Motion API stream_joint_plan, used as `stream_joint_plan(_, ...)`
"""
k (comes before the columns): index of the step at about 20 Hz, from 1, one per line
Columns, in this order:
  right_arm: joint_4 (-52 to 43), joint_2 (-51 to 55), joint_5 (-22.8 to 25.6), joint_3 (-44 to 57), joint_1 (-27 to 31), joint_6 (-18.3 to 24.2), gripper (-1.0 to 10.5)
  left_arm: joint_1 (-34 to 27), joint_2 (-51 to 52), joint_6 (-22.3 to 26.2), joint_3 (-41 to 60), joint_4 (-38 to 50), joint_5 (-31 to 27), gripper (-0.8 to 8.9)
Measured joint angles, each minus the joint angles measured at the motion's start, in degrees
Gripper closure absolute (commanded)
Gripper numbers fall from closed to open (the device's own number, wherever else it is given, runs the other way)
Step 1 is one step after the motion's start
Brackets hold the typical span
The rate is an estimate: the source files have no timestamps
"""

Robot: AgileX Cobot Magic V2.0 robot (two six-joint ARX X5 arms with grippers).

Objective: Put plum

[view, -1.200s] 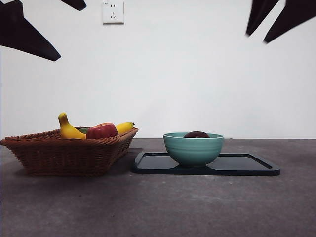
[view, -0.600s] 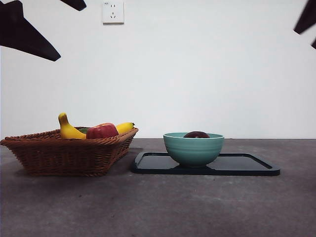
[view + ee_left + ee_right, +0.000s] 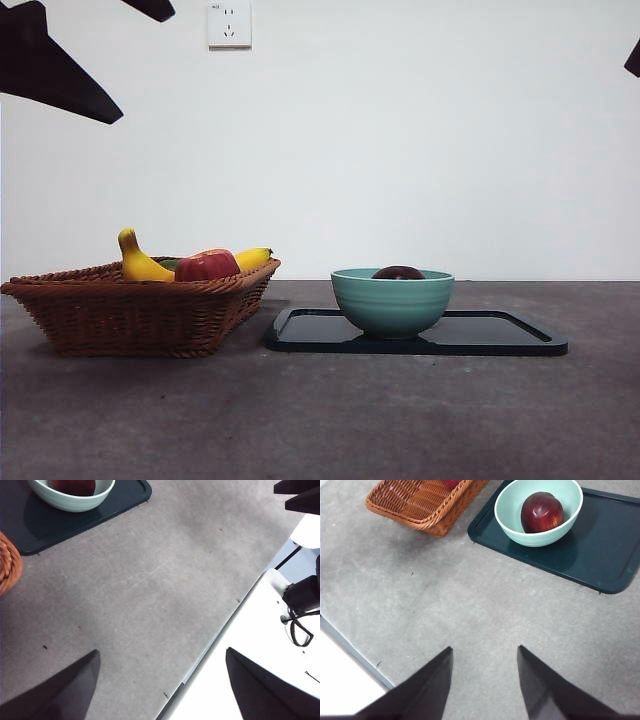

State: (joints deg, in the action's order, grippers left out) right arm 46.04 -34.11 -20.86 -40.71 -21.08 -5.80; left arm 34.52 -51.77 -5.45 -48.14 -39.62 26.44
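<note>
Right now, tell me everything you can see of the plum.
The plum is a round, glossy, dark maroon fruit with a bright highlight on its skin. It lies inside the teal bowl, resting on the bowl's bottom; only its top shows above the rim in the front view. No gripper touches it.

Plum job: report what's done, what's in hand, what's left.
Done: the plum lies in the teal bowl on the dark tray. In hand: nothing; the right gripper and left gripper are open, empty, clear of the bowl. Left: apparently nothing.
</note>
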Motion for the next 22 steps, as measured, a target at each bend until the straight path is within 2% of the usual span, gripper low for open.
stream_joint_plan(9,0.0,0.0,0.0,0.0,0.0,0.0,7.4,0.0,0.0,0.0,0.0,0.24,0.0,4.14)
stream_joint_plan(12,0.0,0.0,0.0,0.0,0.0,0.0,7.4,0.0,0.0,-0.35,0.0,3.72,-0.02,4.16)
stream_joint_plan(15,0.0,0.0,0.0,0.0,0.0,0.0,7.4,0.0,-0.77,-3.04,-0.5,9.44,-1.66,4.16)
stream_joint_plan(17,0.0,0.0,0.0,0.0,0.0,0.0,7.4,0.0,-3.58,-3.76,-2.49,10.73,-4.22,4.16)
stream_joint_plan(22,0.0,0.0,-0.13,0.0,0.0,0.0,7.4,0.0,-17.53,-4.15,-14.05,10.71,-5.66,4.16)
